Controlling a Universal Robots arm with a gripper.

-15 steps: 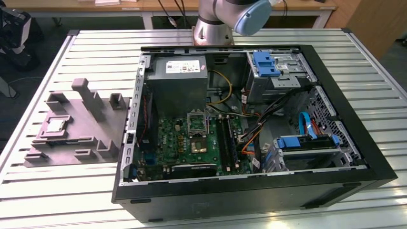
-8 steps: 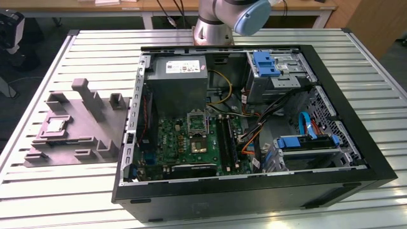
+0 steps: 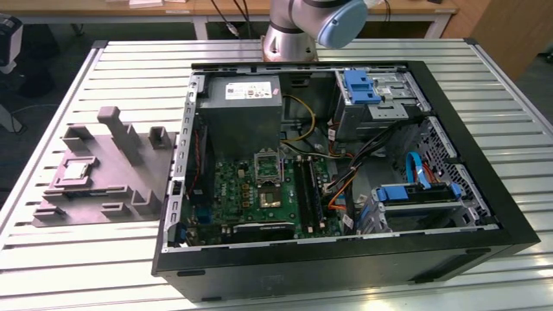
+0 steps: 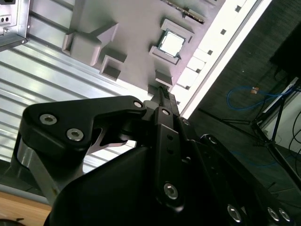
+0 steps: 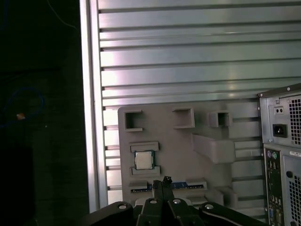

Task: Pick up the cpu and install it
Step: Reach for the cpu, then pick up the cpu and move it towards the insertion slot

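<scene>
Silvery-grey, the cpu [image 5: 143,160] lies in its pocket on the grey moulded tray [image 5: 169,150], untouched; the gripper [image 5: 163,181] hangs above the tray, fingers pressed together, carrying nothing; approach stage, I'd judge, and the pick calls for those fingers parted squarely over the chip; slatted aluminium table [image 3: 87,259]; open computer case [image 3: 346,262] beside the tray; dark floor, blue cable [image 4: 244,96].

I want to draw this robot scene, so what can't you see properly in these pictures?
- Arm: the exterior view's top edge cuts it off just above its base.
- Grey tray: in the first wrist view the gripper covers one edge of it.
- Motherboard: too small in the exterior view to make out the contacts in its empty socket.
- Cpu: any print on its top is too small in both wrist views.
</scene>
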